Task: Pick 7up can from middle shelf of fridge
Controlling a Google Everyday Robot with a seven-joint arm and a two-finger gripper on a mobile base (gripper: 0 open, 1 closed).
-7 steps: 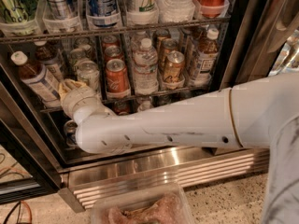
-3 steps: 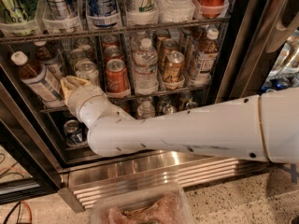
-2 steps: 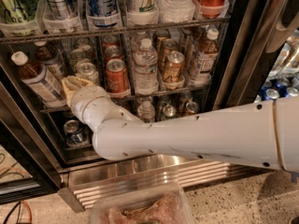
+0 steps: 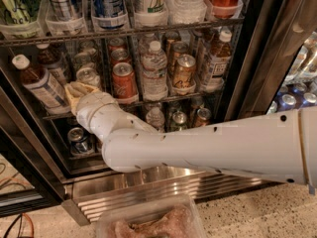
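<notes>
The 7up can (image 4: 88, 76), silvery with a pull-tab top, stands near the left end of the middle shelf (image 4: 163, 101) of the fridge (image 4: 250, 58), with more cans behind it. My gripper (image 4: 80, 90), tan coloured on a white wrist, is right in front of the can's lower part and hides it. I cannot tell whether it touches the can. My white arm (image 4: 208, 145) reaches in from the right, across the bottom shelf.
A red-orange can (image 4: 124, 81), a water bottle (image 4: 154, 69) and a gold-brown can (image 4: 184, 70) stand to the can's right. Tea bottles (image 4: 42, 86) lean at its left. Tall cans fill the rack above, short cans (image 4: 79, 139) the one below. A clear tub (image 4: 148, 222) sits before the steel grille (image 4: 163, 190).
My gripper has shifted slightly right, closer to the 7up can. The arm has straightened and its elbow has moved out of view to the right. The can has shifted slightly left; the other drinks have not moved.
</notes>
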